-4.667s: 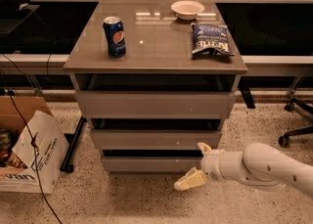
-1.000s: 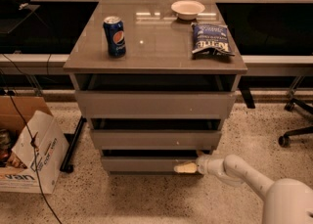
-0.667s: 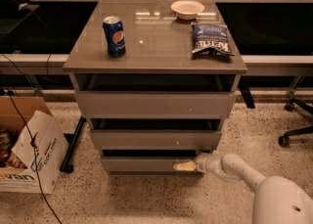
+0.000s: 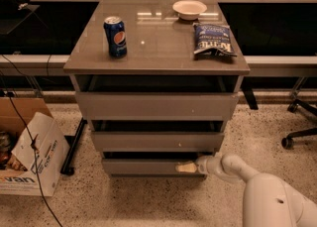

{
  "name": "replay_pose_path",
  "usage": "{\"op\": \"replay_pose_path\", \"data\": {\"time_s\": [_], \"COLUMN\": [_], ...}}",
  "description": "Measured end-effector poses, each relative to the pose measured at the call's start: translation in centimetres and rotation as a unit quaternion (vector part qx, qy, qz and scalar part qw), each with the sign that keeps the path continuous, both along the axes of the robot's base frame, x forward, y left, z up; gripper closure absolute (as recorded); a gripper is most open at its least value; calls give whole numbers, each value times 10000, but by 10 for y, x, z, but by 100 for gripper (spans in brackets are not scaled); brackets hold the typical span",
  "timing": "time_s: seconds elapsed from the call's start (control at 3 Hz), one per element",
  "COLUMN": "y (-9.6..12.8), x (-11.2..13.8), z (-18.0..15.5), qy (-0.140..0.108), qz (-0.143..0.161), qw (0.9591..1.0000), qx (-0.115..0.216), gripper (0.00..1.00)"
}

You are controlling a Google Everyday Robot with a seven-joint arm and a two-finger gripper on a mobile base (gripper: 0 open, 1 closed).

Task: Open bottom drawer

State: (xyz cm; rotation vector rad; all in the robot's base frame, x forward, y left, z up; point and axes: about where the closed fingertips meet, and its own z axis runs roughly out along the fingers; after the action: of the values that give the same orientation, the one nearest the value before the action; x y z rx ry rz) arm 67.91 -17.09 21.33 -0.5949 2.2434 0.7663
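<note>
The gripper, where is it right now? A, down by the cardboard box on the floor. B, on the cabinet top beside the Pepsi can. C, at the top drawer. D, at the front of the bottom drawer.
D: the gripper sits against the right part of the bottom drawer front, with the arm reaching in from the lower right.

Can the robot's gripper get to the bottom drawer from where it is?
Probably yes: the gripper is right at the front of the bottom drawer, near its right end, and nothing looks in the way.
</note>
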Motion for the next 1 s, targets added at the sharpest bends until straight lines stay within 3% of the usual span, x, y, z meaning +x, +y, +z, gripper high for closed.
{"op": "replay_pose_path", "data": {"time_s": [0.67, 1.0], "y": [-2, -2], "x": [-2, -2], "z": [0, 0], "qy": [30, 30], "qz": [9, 9], "qw": [10000, 10000], "qx": [-69, -69], "gripper": [75, 60]}}
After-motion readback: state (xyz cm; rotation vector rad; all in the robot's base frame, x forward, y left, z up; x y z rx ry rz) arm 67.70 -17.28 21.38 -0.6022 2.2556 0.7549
